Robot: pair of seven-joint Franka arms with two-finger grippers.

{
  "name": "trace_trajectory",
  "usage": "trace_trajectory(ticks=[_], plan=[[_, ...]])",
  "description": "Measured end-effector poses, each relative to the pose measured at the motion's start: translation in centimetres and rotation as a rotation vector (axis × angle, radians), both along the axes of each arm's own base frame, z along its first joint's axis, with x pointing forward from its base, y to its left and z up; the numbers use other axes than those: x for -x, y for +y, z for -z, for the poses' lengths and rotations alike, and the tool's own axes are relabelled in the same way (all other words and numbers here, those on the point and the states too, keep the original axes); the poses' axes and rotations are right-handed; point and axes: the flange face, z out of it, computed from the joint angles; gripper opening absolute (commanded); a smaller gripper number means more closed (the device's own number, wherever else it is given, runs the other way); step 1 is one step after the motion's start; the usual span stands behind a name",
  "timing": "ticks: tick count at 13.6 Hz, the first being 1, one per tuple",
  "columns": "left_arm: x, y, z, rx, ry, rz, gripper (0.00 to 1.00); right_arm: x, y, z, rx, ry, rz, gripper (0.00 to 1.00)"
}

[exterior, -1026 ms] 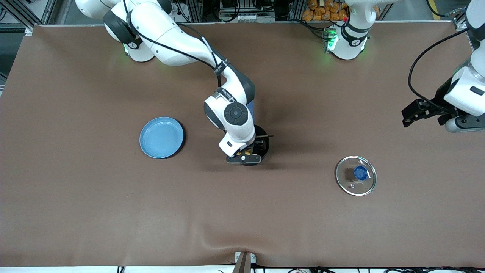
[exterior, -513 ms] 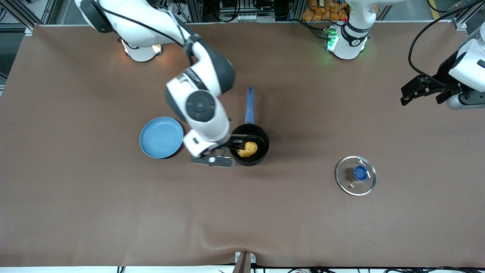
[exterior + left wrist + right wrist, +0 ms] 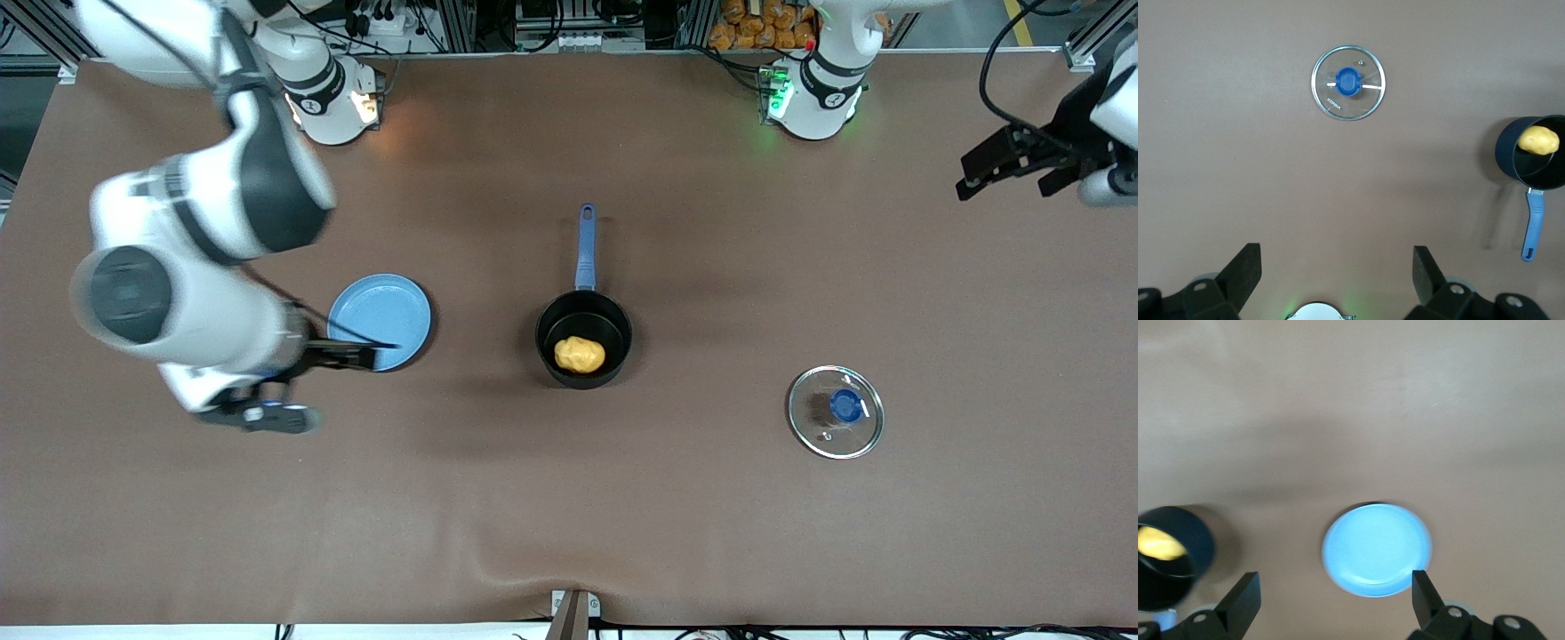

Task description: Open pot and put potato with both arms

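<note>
potato (image 3: 580, 354) is sitting inside the open pot (image 3: 584, 338), lid (image 3: 836, 412) lying toward the left arm's end, so left gripper (image 3: 1009, 164) with jaws spread is the closer one, right gripper (image 3: 342, 356) also spread by the plate (image 3: 380, 321).

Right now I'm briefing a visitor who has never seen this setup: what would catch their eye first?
The lumpy yellow-orange potato sitting inside the open black saucepan with the long blue handle at mid-table. Toward the left arm's end, nearer the front camera, the round glass lid with a blue knob lies on the brown table. The right end effector hangs open at the flat blue plate.
</note>
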Motion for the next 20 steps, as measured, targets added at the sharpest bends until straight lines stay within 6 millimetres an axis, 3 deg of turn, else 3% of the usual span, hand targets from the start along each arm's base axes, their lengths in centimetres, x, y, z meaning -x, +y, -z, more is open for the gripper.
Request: trace_trajectory(ticks=[3, 4, 6, 9, 11, 13, 15, 20], plan=[[0.7, 2.0, -0.4, 0.004, 0.012, -0.035, 1.0, -0.8, -7.3, -2.5, -0.033, -0.034, -0.054, 1.0], [0.7, 2.2, -0.4, 0.005, 0.014, -0.037, 1.0, -0.4, -8.3, -3.9, -0.016, -0.053, -0.059, 1.0], [0.7, 1.5, -0.2, 0.005, 0.019, -0.022, 1.0, 1.4, -8.1, -6.8, 0.012, -0.073, -0.068, 1.0], [0.8, -0.1, 0.0, 0.003, 0.023, 0.007, 1.0, 5.7, -9.0, -9.7, 0.025, -0.139, -0.047, 1.0], [0.9, -0.9, 0.0, 0.001, 0.023, 0.019, 1.0, 10.4, -11.2, -11.1, 0.016, -0.155, -0.015, 1.0], [0.8, -0.9, 0.1, 0.001, 0.025, 0.015, 1.0, 15.6, -12.3, -11.8, 0.02, -0.153, -0.03, 1.0], [0.7, -0.1, 0.2, 0.001, 0.027, -0.001, 1.0, 18.3, -12.6, -13.1, 0.02, -0.175, -0.091, 1.0], [0.4, 0.5, 0.7, -0.052, 0.032, -0.009, 1.0, 17.1, -15.0, -15.2, 0.021, -0.185, -0.121, 1.0]])
